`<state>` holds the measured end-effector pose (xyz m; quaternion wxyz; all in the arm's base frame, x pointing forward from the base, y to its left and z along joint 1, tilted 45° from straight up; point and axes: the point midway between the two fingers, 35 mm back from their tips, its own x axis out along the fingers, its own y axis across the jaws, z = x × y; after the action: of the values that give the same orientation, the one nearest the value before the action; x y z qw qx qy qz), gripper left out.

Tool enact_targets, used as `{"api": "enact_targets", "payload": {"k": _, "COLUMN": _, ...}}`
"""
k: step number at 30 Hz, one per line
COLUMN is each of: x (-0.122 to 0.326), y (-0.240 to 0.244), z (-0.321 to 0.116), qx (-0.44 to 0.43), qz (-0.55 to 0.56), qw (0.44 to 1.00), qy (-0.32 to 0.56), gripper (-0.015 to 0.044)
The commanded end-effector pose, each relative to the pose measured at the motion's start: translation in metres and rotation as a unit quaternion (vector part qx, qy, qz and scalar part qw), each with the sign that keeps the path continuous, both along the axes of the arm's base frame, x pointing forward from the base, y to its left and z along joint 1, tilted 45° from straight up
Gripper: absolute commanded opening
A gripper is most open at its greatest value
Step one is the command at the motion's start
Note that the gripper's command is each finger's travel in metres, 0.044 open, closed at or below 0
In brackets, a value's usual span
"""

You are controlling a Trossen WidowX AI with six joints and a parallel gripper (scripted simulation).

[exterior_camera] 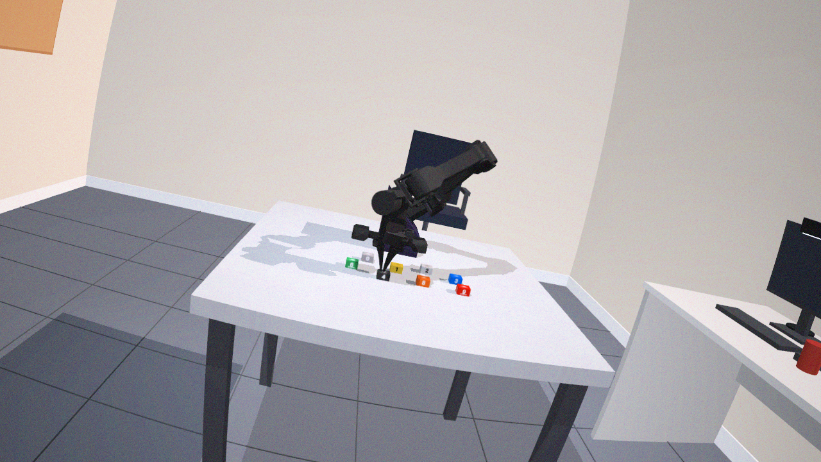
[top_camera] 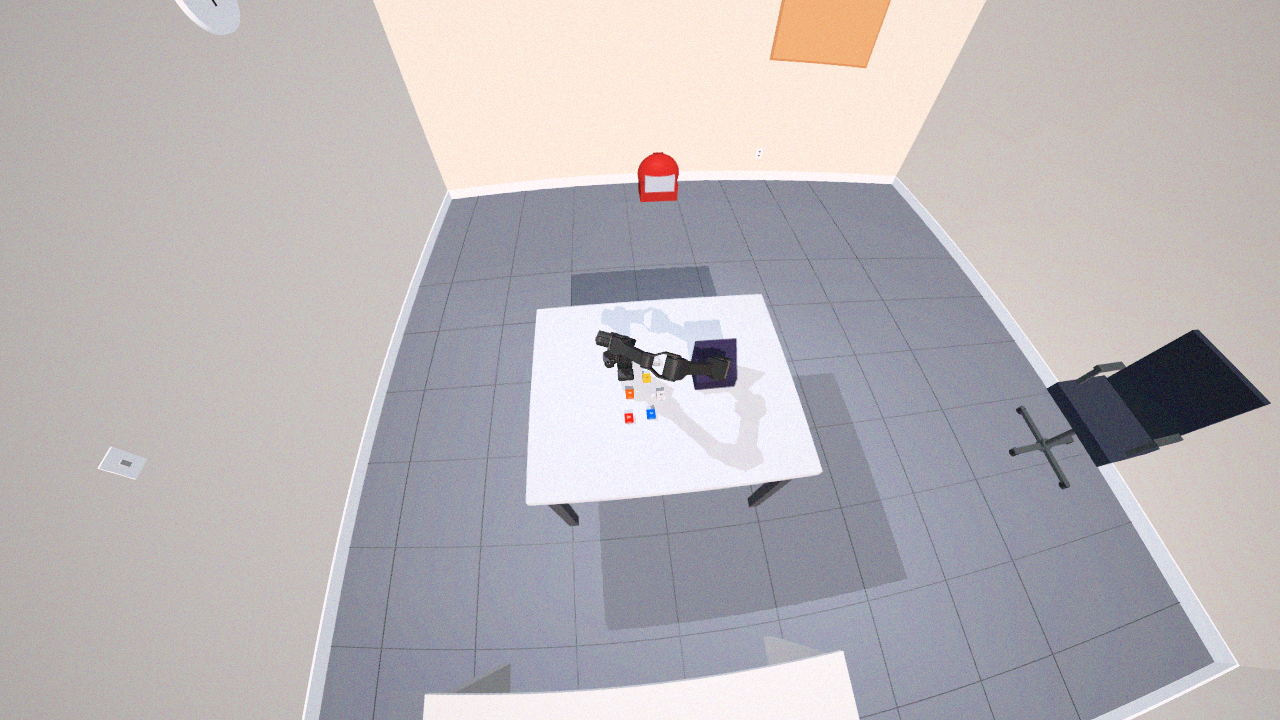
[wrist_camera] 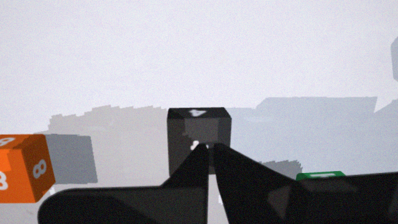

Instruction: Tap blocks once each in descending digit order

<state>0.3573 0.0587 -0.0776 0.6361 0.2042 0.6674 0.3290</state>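
My gripper (exterior_camera: pixel 383 269) (wrist_camera: pixel 209 152) is shut with nothing between its fingers. Its tips are at the top of the black block 4 (exterior_camera: pixel 383 276) (wrist_camera: pixel 202 127), over its printed face; whether they touch cannot be told. The orange block 8 (top_camera: pixel 629 394) (exterior_camera: pixel 423 280) (wrist_camera: pixel 40 165) and the green block 6 (exterior_camera: pixel 351 263) (wrist_camera: pixel 320 175) lie on either side of it. The yellow block 1 (top_camera: pixel 646 378) (exterior_camera: pixel 396 268), a light block 2 (exterior_camera: pixel 426 269), the blue block 3 (top_camera: pixel 650 413) (exterior_camera: pixel 455 279), a red block (top_camera: pixel 628 418) (exterior_camera: pixel 463 290) and a grey block (exterior_camera: pixel 367 257) stand nearby. The red block's digit is hard to read.
The blocks stand on the white table (top_camera: pixel 572 465) (exterior_camera: pixel 344 321). The arm's dark base box (top_camera: pixel 716 382) is at the right of the table in the top view, with the arm reaching from it over the blocks. The yellow and grey blocks are close behind the black one in the exterior view.
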Motion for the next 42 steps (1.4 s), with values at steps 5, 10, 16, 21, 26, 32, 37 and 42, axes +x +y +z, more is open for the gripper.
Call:
{"api": "enact_targets", "payload": {"k": 5, "x": 0.002, "y": -0.019, "z": 0.02, "qx": 0.002, "qz": -0.002, "qw": 1.0, "qy": 0.002, "gripper": 0.002}}
{"api": "enact_targets", "payload": {"k": 10, "x": 0.003, "y": -0.021, "z": 0.021, "qx": 0.002, "qz": -0.002, "qw": 1.0, "qy": 0.002, "gripper": 0.002}}
{"api": "enact_targets", "payload": {"k": 16, "x": 0.011, "y": -0.074, "z": 0.075, "qx": 0.0, "qz": -0.002, "qw": 1.0, "qy": 0.002, "gripper": 0.002}}
{"api": "enact_targets", "payload": {"k": 21, "x": 0.011, "y": -0.075, "z": 0.078, "qx": 0.0, "qz": -0.002, "qw": 1.0, "qy": 0.003, "gripper": 0.002}}
{"api": "enact_targets", "payload": {"k": 26, "x": 0.001, "y": -0.052, "z": 0.107, "qx": -0.013, "qz": -0.015, "qw": 1.0, "qy": 0.017, "gripper": 0.002}}
{"api": "enact_targets", "payload": {"k": 32, "x": -0.027, "y": -0.004, "z": 0.161, "qx": -0.012, "qz": -0.014, "qw": 1.0, "qy": 0.014, "gripper": 0.002}}
{"api": "enact_targets", "payload": {"k": 37, "x": -0.071, "y": 0.04, "z": 0.205, "qx": -0.002, "qz": -0.006, "qw": 1.0, "qy": 0.007, "gripper": 0.002}}
{"api": "enact_targets", "payload": {"k": 42, "x": -0.093, "y": 0.056, "z": 0.22, "qx": 0.004, "qz": -0.002, "qw": 1.0, "qy": 0.006, "gripper": 0.002}}
